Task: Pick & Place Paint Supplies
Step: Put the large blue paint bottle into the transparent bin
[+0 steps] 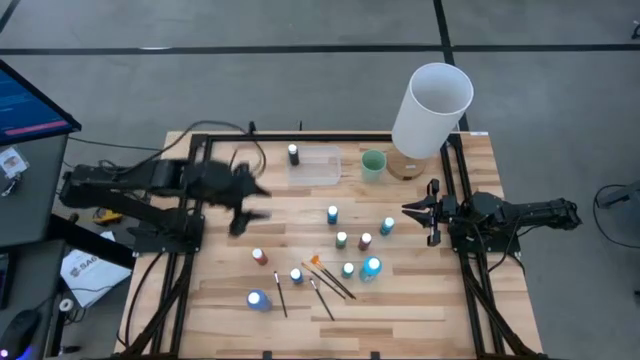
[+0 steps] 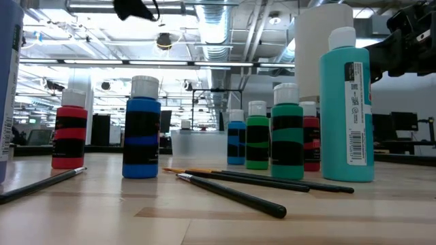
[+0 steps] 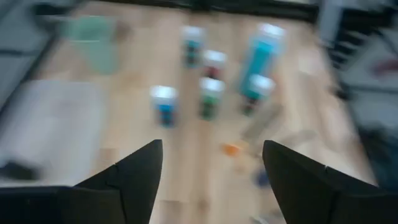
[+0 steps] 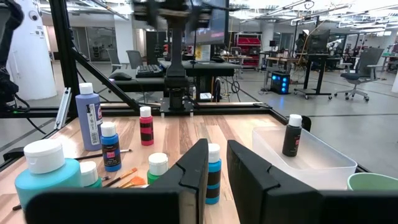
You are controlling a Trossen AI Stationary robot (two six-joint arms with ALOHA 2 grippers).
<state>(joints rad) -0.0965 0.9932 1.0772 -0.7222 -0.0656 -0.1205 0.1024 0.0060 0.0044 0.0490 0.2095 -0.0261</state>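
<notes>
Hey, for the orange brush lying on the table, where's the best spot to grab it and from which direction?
Likely from straight above, fingers closing across the thin handle near its middle. The orange brush lies flat, slanting among the dark brushes, so its upper end, away from them, gives the most room. The left gripper is open and nearer; the right gripper waits at the right edge.

pale wooden table (image 1: 400, 300), glossy plastic paint bottles (image 2: 142, 129), clear plastic tray (image 4: 323, 158).

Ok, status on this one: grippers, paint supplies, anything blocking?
Left gripper open, empty, above table's left. Right gripper nearly closed, empty, at right edge. One bottle in tray; other bottles, brushes on table. Nothing blocking.
</notes>
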